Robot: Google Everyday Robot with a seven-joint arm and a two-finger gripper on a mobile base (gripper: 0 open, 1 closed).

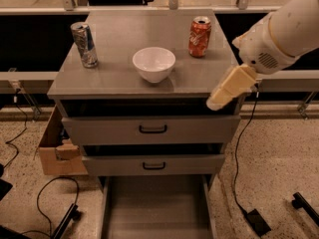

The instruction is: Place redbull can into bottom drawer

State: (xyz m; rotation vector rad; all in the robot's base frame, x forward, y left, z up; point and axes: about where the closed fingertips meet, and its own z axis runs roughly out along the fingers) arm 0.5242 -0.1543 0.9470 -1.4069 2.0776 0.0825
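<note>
The redbull can (84, 45) stands upright at the back left of the grey cabinet top (114, 83). The bottom drawer (154, 210) is pulled out at floor level, and its grey floor is bare. My gripper (223, 93) hangs at the cabinet's front right corner, well above the top's edge. It is far to the right of the can and holds nothing that I can see. The white arm (284, 29) reaches in from the upper right.
A white bowl (154, 63) sits mid-top and an orange-red soda can (200, 36) at the back right. Two black-handled drawers (152, 129) are above the open one. A cardboard box (57, 148) stands left of the cabinet. Cables (239, 183) lie on the floor.
</note>
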